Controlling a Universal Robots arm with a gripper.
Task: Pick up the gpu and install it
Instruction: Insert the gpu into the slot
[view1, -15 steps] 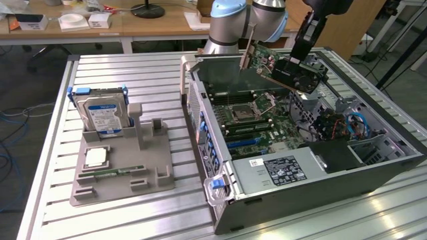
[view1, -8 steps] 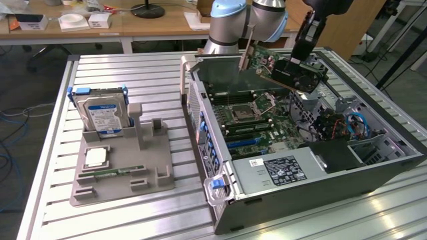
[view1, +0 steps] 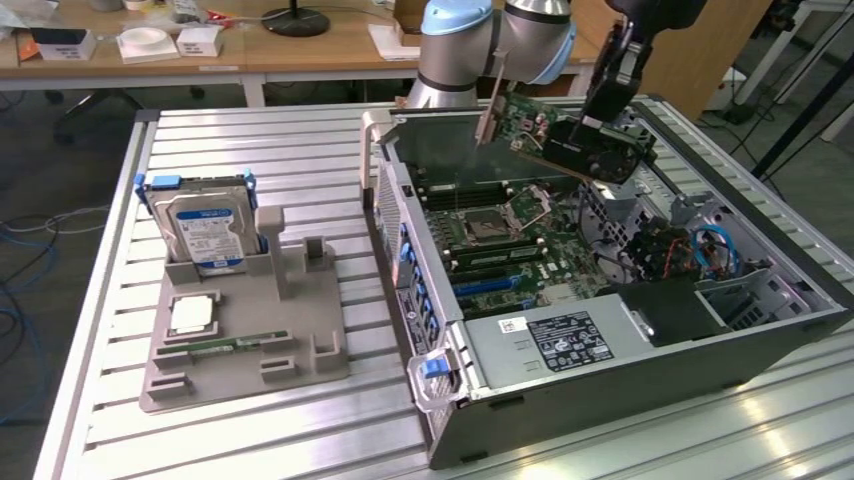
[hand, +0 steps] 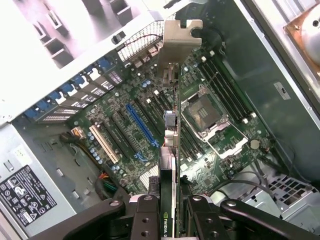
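Gripper (view1: 597, 118) hangs over open PC case (view1: 534, 420), fingers (hand: 145, 220) clamped on gpu (view1: 534, 125) from both sides. Card is in the air, tilted, above mobo (view1: 494, 240) and clear of its slots. Wrist view: gpu (hand: 172, 135) seen edge-on, w/ grey metal end bracket (hand: 181, 40) at the end away from the fingers. Long blue slot (hand: 141, 125) and CPU socket (hand: 205, 112) lie below, one on either side of the card. On exterior view's left, on slatted table (view1: 240, 140), grey holder (view1: 320, 340) carries upright HDD (view1: 200, 230) w/ blue-white label, plus small green memory stick (view1: 227, 347) lying flat.
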